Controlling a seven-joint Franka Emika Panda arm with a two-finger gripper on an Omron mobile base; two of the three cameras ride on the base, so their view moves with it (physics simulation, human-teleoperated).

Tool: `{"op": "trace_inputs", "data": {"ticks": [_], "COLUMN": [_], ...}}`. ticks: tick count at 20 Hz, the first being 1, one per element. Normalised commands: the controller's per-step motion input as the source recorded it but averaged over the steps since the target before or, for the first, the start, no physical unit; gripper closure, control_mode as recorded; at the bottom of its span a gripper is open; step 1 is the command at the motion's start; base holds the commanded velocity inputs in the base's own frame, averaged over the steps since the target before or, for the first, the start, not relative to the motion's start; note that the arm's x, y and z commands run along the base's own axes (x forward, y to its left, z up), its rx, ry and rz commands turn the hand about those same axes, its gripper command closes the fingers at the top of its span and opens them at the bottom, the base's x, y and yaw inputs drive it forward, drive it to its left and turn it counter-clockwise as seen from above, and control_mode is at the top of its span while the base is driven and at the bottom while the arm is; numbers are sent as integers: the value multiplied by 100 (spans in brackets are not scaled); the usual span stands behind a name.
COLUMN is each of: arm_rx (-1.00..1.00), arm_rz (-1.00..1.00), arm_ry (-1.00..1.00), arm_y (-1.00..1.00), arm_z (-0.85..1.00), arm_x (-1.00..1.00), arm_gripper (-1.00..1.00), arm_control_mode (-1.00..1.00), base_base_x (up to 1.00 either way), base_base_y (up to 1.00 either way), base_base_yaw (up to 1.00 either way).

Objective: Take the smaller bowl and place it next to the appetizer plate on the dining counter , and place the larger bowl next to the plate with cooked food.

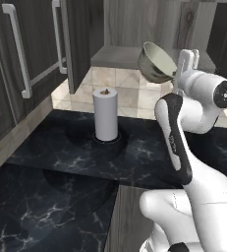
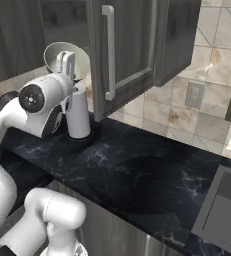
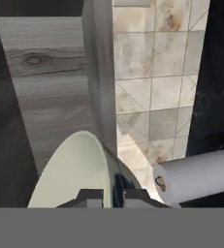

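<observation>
smaller bowl [image 3: 72, 172]: it's hanging up in the air on the end of the arm, tipped on its side, well above the black worktop. In the hand view it's sitting right at the fingertips with its plain pale inside facing left; the lower part of it is getting cut off at the bottom of that picture. The rim pattern is too faint to make out.

gripper [image 3: 109, 196]: the two dark fingers are pinching the bowl's rim, one on the inside and one on the outside, nearly together. From the left base view the bowl [image 1: 156, 63] is sitting up and left of the white hand [image 1: 181, 74], and the fingertips themselves are hiding behind the rim. In the right base view the hand [image 2: 67, 62] is standing in front of the bowl [image 2: 57, 56] and covering its middle.

paper towel roll [image 1: 105, 114]: standing upright in a dark holder on the worktop, below and left of the bowl, well apart from it. In the right base view the arm is covering part of it [image 2: 79, 114].

black worktop [image 1: 61, 147]: dark marble with white veins, running around the corner.

cabinet doors [image 2: 122, 50]: grey wood, hanging open above the worktop; a grey wooden shelf shows inside.

tiled wall [image 2: 207, 95]: beige tiles at the back, with a pale outlet plate [image 2: 194, 95] on it.
</observation>
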Motion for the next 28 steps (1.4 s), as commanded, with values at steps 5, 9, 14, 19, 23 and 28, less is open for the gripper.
{"op": "trace_inputs", "data": {"ticks": [5,9,14,19,23,28], "arm_rx": [-22,-24,-26,-20,-18,-12], "arm_rz": [0,-6,-20,-19,-17,-2], "arm_ry": [58,54,35,18,21,5], "arm_y": [13,14,-5,-25,-2,0], "arm_z": [-86,-100,-90,-60,-64,-51], "arm_x": [-100,-100,-43,-16,0,-3], "arm_gripper": [100,100,100,100,100,100], "arm_control_mode": [-100,-100,-100,-100,-100,-100], "base_base_x": [0,0,0,0,0,0], "base_base_y": [0,0,0,0,0,0], "base_base_yaw": [0,0,0,0,0,0]}}
